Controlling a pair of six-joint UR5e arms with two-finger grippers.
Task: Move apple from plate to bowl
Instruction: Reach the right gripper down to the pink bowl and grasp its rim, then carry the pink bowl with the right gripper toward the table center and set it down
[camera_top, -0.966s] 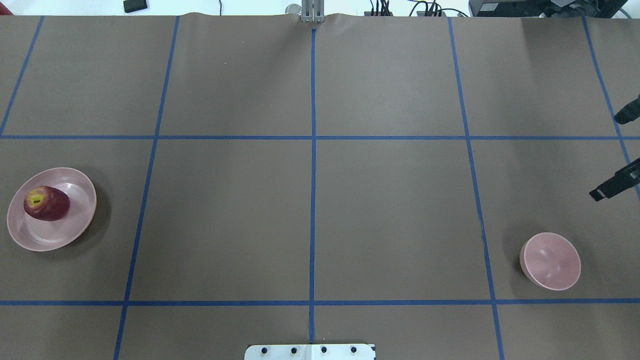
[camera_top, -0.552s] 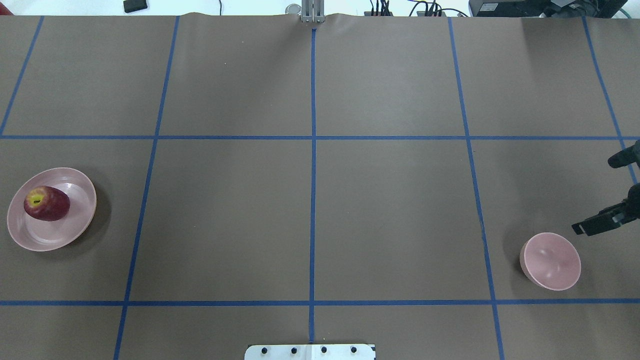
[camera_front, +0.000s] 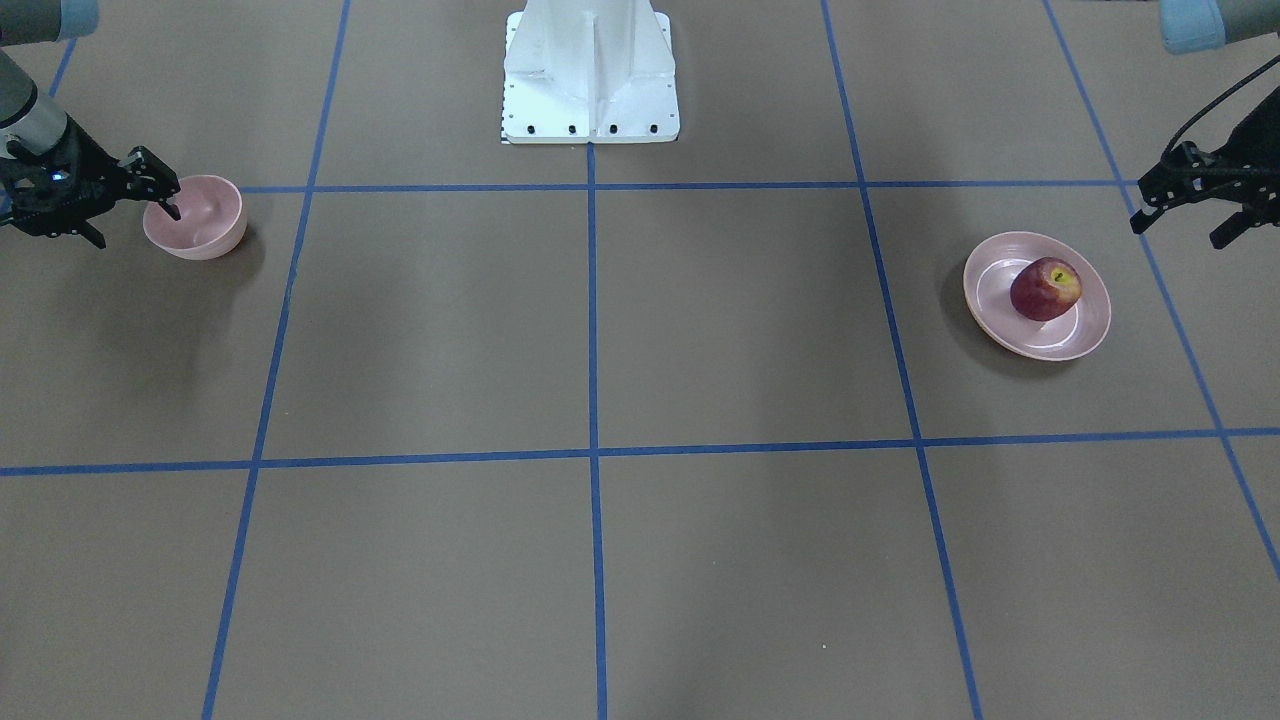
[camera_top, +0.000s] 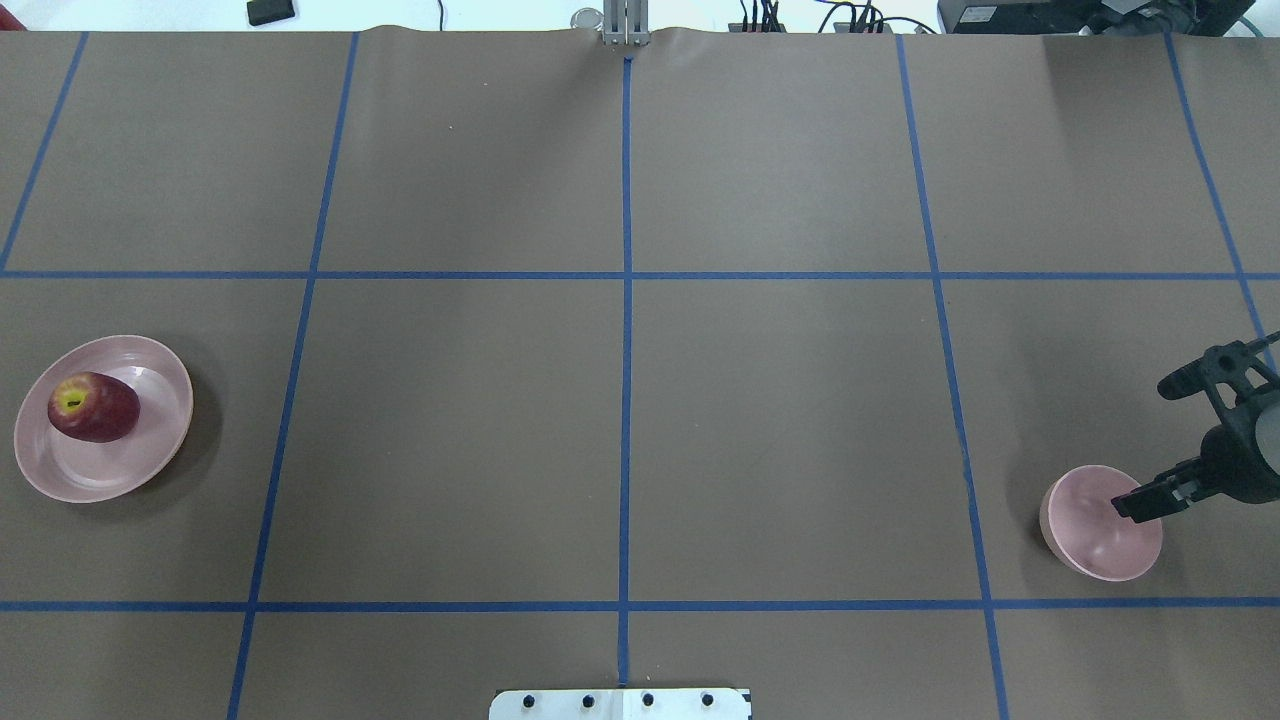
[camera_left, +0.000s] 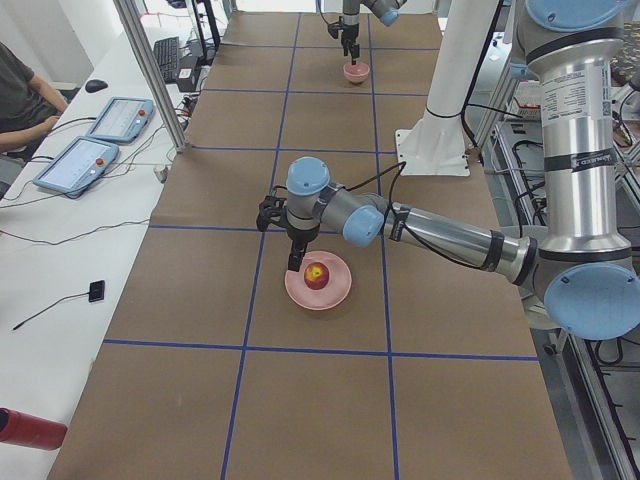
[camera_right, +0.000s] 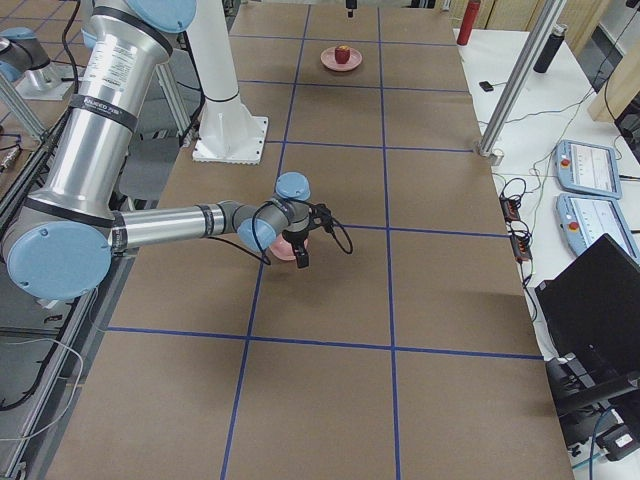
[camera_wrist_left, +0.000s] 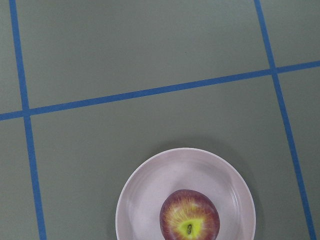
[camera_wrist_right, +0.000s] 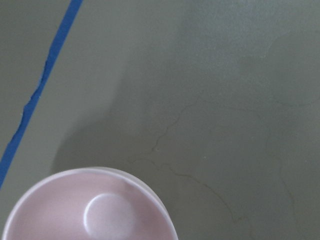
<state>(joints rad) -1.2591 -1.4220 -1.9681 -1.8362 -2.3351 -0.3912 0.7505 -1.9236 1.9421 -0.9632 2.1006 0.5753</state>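
Lower right of the overhead view, the right gripper (camera_top: 1148, 446) has swung in from the frame edge. Its fingers are spread, and one tip is now over the bowl (camera_top: 1090, 555); contact unclear. Mid-left, the apple (camera_top: 93, 407) sits unmoved on the plate (camera_top: 150, 470). The left gripper (camera_front: 1180, 233), also spread, is partly cut off at the front view's upper right.
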